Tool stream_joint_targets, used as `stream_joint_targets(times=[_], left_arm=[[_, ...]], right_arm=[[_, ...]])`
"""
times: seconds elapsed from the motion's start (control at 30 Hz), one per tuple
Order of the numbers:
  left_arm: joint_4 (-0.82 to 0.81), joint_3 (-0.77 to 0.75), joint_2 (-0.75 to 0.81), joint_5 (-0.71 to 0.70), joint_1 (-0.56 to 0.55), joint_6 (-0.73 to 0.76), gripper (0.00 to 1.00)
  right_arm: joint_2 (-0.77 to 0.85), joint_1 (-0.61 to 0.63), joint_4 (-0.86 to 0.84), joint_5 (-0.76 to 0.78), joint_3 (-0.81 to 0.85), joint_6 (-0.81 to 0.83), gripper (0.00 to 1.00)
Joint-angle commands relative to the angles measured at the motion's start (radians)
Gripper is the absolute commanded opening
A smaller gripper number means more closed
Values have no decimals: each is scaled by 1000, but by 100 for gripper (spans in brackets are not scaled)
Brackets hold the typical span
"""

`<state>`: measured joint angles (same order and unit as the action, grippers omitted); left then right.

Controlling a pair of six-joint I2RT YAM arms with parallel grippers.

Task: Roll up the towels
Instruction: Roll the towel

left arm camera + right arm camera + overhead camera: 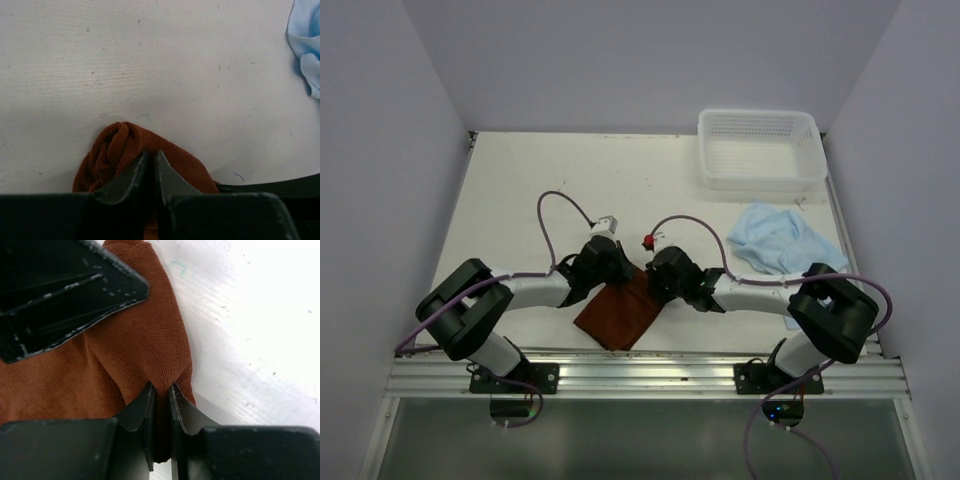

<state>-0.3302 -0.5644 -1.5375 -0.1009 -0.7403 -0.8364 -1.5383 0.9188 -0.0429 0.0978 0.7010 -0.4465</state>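
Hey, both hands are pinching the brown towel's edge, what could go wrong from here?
1. The left hand and right hand each pinch only a small fold of the rust towel; it could slip free mid-roll.
2. The hands sit close together, so they might bump while rolling.
3. The cloth is bunched at the pinches, so the roll may come out lopsided.

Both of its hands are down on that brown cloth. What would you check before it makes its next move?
1. Left hand pinches the rust towel at its far end: ok.
2. Right hand pinches the same end, beside the left: ok.
3. Near part of the rust towel lies flat: ok.
4. Blue towel lies apart, off to the right: ok.
5. Both grips firm enough not to slip: cannot tell.
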Motion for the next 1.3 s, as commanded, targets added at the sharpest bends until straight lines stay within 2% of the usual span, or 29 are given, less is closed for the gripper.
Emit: stream_joint_targets(times=[0.0, 0.07, 0.27, 0.43, 0.63, 0.77, 1.27], left_arm=[[58, -57, 17, -48, -2, 22, 14], [89, -83, 17, -57, -1, 39, 14], [163, -175, 45, -68, 30, 66, 21], [201, -235, 60, -49, 64, 74, 28], [218, -278, 63, -30, 78, 74, 29], [224, -287, 65, -22, 81, 76, 30], [160, -212, 79, 73, 84, 22, 30]], right_arm=[[-29, 60, 38, 89, 5, 37, 11], [-32, 90, 40, 137, 12, 42, 0], [-8, 147, 26, 321, 5, 14, 0], [0, 166, 11, 546, 9, 0, 0], [-54, 224, 27, 767, 60, 22, 0], [-117, 291, 41, 855, 110, 94, 0], [-416, 472, 359, 1102, 365, 95, 0]])
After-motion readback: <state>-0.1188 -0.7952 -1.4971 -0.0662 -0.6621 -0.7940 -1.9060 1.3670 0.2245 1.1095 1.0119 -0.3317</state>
